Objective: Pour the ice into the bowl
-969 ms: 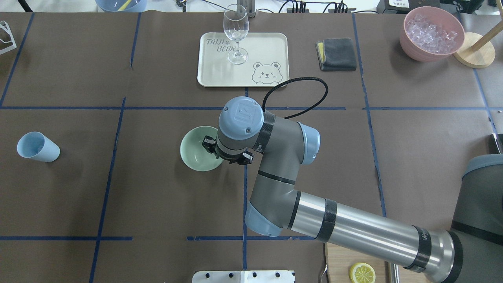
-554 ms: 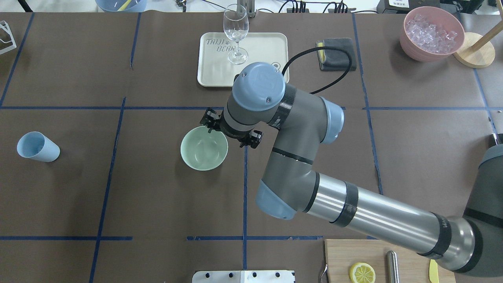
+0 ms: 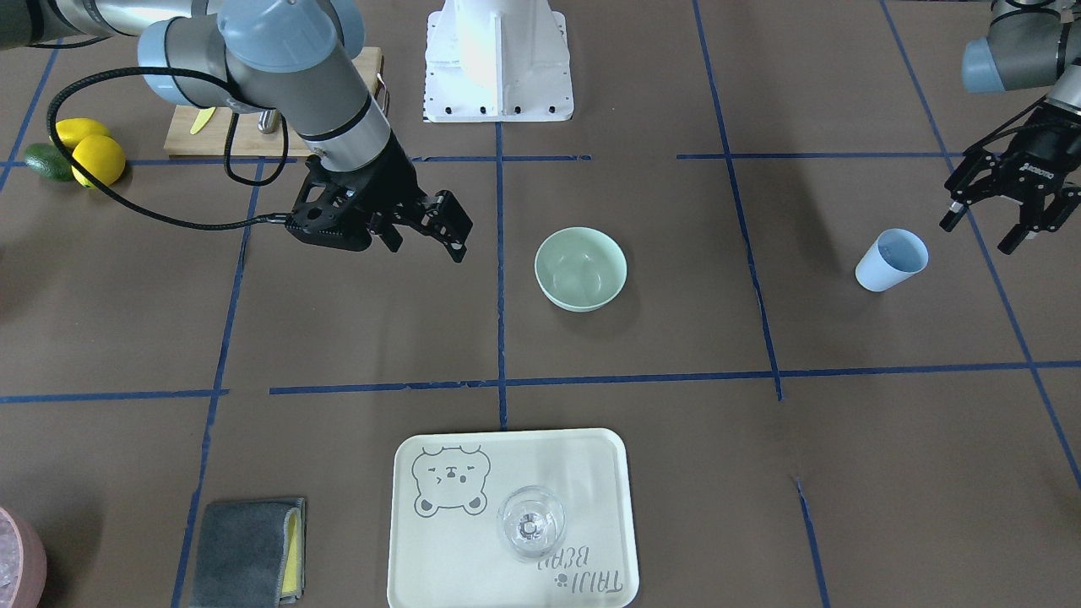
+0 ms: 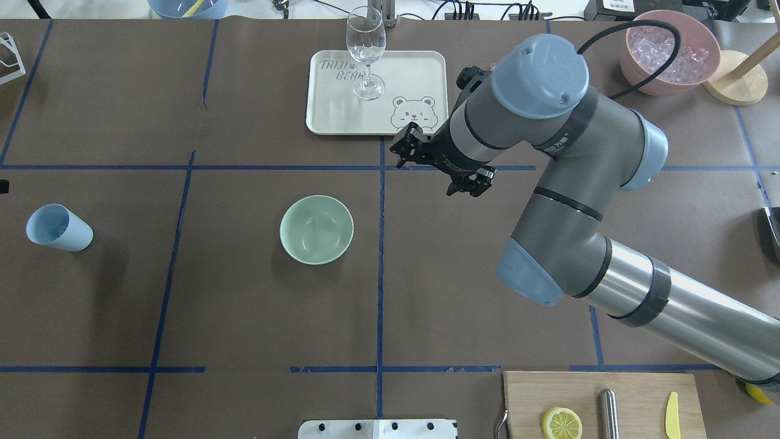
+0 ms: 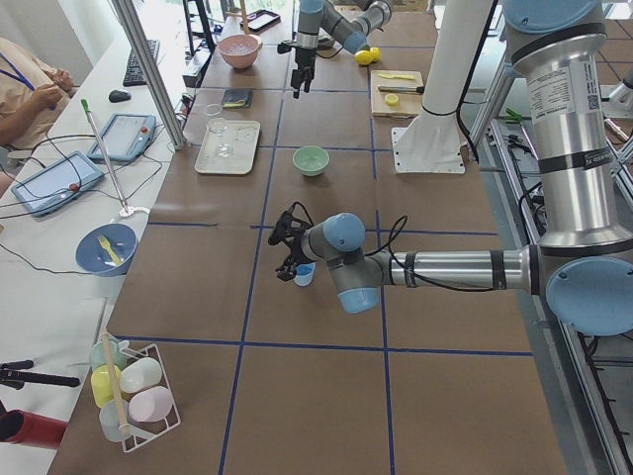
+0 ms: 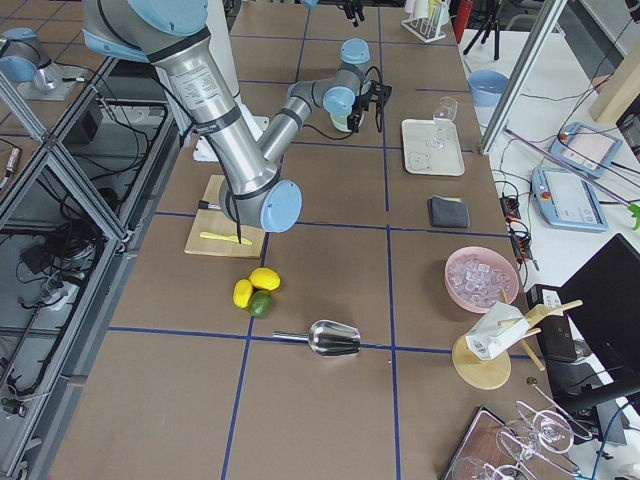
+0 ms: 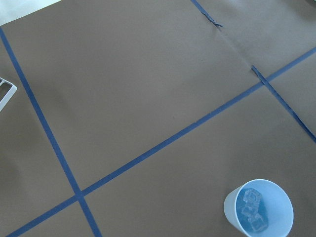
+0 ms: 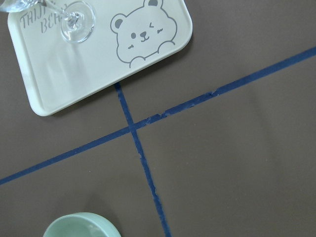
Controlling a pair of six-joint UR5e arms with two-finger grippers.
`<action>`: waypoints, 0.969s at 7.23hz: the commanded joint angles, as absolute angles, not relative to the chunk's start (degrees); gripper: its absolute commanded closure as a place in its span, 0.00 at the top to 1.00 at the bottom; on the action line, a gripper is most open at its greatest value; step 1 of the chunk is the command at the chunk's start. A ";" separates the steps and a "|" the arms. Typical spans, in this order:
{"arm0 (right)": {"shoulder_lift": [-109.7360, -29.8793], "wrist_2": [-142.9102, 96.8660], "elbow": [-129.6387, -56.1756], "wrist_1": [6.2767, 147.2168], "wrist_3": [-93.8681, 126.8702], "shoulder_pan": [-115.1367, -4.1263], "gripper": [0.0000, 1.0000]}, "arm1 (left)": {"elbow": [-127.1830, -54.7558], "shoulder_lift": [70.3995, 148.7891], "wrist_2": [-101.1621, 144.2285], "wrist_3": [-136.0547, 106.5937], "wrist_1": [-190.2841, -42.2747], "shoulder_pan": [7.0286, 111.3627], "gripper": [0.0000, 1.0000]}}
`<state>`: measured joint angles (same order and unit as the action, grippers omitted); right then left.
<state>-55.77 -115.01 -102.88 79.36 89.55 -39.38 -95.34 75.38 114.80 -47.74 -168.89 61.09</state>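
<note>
Two arms are out over the table, and neither holds anything. The right gripper (image 4: 439, 163) hangs raised above the brown paper with its two fingers spread wide. The right arm reaches in long from the robot's right side and bends sharply at the elbow. It turns at the wrist so that the fingers point down and aslant toward the robot's left.

The bowl (image 4: 316, 229) stands well apart from this gripper, off to its left and nearer the robot's base. In the right wrist view only a piece of the bowl's rim shows, at the lower edge. Ahead of the gripper and somewhat to its left lies the cream tray (image 4: 329, 116), with the stemmed glass (image 4: 365, 42) upright on it. Farther ahead and to its right stands the pink container (image 4: 634, 70), heaped with clear cubes.

The left gripper (image 3: 978, 236) is spread open too. The left arm lies stretched out nearly level above the table, with its wrist bent so the fingers point down. The blue cup (image 3: 891, 260) stands near this gripper on its right side, outside the fingers and apart from them in the front view. The ice (image 7: 252, 210), a few clear cubes, lies inside that cup.
</note>
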 commanded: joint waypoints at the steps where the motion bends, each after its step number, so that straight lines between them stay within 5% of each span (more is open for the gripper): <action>1: -59.40 -113.65 -104.42 75.26 82.64 -40.08 1.00 | -95.54 70.42 99.48 -61.23 -180.59 50.07 0.92; 3: -59.50 -113.56 -104.59 75.15 82.97 -39.90 1.00 | -95.71 66.12 76.22 -66.00 -182.45 35.48 1.00; 7: -60.11 -113.55 -104.33 75.15 82.97 -39.99 1.00 | -92.47 64.69 46.11 -69.08 -184.83 14.82 0.99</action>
